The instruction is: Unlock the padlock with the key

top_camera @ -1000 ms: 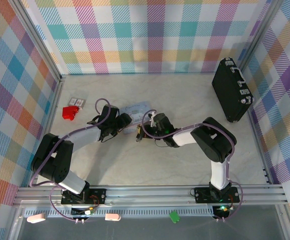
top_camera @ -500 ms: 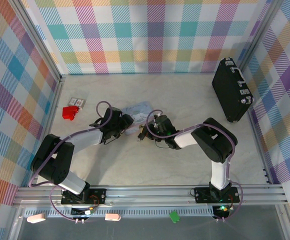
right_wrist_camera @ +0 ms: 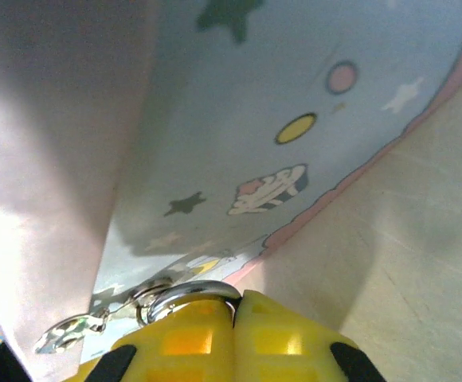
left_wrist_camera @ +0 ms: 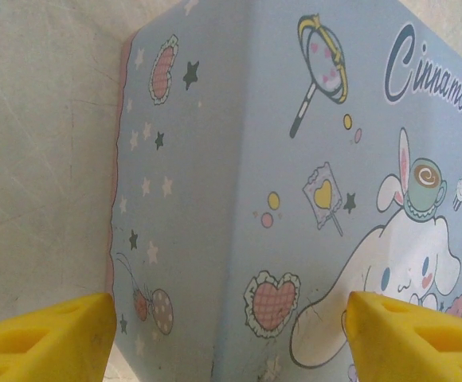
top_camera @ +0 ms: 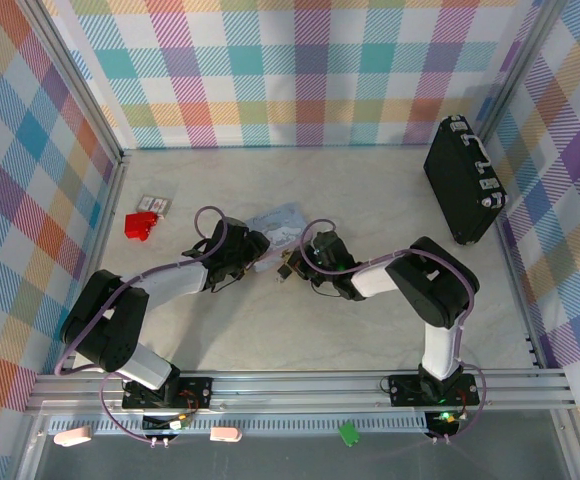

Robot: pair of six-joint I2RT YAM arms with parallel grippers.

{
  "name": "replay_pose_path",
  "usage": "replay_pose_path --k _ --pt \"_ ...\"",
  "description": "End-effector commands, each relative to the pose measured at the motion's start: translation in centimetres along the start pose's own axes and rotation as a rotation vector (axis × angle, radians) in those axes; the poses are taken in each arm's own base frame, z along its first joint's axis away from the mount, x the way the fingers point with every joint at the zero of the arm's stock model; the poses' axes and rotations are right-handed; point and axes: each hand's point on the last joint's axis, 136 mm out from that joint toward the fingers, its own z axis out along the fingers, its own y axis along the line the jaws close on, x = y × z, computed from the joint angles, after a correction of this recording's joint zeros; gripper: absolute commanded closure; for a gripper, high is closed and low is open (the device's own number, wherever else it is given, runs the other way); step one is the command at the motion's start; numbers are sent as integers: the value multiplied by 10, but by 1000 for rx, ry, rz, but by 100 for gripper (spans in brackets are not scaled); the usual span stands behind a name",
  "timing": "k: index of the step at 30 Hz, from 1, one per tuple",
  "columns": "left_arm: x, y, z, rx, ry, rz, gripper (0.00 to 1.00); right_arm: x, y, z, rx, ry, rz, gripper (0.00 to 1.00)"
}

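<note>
1. Your left gripper (top_camera: 251, 248) stands open, its yellow fingers (left_wrist_camera: 44, 338) spread wide at the near end of the tin (left_wrist_camera: 215, 175). I read this as a brace, with a jaw on either side so the tin cannot slide while the other arm works. I cannot tell whether the pads touch it.
2. Your right gripper (right_wrist_camera: 235, 322) is closed, fingers pressed flat together, nose low against the tin from the other side. Closed tips suit a thin thing such as the key, but no blade shows between them, so do not count the key as held.
3. A silver loop (right_wrist_camera: 191, 293) sits right at those tips, on the tin's face near its pink edge. A small flat silver piece (right_wrist_camera: 65, 338) is linked to it further left. The loop may be the padlock's shackle or a key ring; I cannot tell which. The padlock's black body is not clear, and I judge that it hangs at this spot, between your two grippers.
4. The tin lies on the table (left_wrist_camera: 40, 143) between the arms, so each arm reaches it from its own side.
5. I judge the step in hand to be bringing key and lock together. It needs fine aim, and a light tin may shift if unbraced.
6. The case (top_camera: 463, 180) and the red item (top_camera: 140, 225) lie well apart, out of the work.
</note>
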Motion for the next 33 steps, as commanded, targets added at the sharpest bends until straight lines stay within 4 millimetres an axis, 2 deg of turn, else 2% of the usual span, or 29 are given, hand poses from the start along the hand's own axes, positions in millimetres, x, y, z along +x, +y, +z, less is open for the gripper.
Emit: replay_pose_path --k 1,11,14,24,33 --pt "30 55 7 -182 92 13 26 -18 10 -8 -36 -72 63 100" --pt "32 56 13 -174 103 13 25 -26 17 -20 -36 -109 64 100" --pt "33 56 14 -172 106 17 25 -27 9 -26 13 -119 49 100" --pt "26 55 11 -169 100 47 25 -47 -10 -63 159 -162 -48 100" --pt "10 57 13 -184 96 72 24 -53 -25 -97 234 -174 -115 100"
